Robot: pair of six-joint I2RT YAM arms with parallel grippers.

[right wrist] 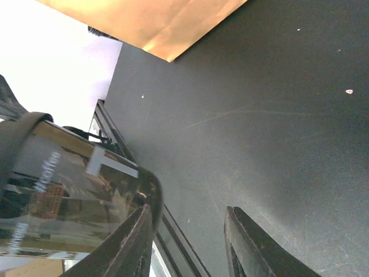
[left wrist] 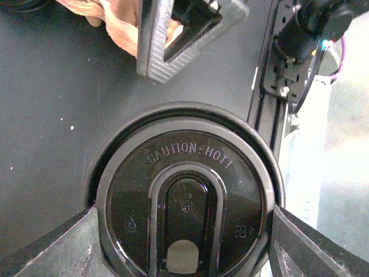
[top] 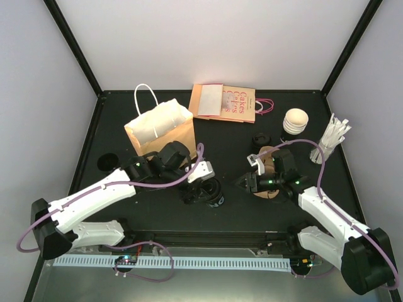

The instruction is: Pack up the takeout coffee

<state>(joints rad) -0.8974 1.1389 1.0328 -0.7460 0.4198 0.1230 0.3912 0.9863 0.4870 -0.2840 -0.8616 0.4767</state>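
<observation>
Left gripper (left wrist: 183, 212) is clamped top-down on the takeout coffee (top: 214, 196), fingers (left wrist: 55, 245) pinching either side of the lid (left wrist: 190, 153). The cup looks upright above mid-table, in front of the brown paper bag (top: 165, 135), and the right gripper (right wrist: 187, 218) sits part open and empty just beside it. Risks: the hold seems to be on the lid rim only, so the carry could pop it off or drop the cup, and the bag mouth looks slumped, so the cup could snag its edge.

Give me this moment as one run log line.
left hand: shut on takeout coffee | right hand: open, empty | paper bag: coffee not yet inside
</observation>
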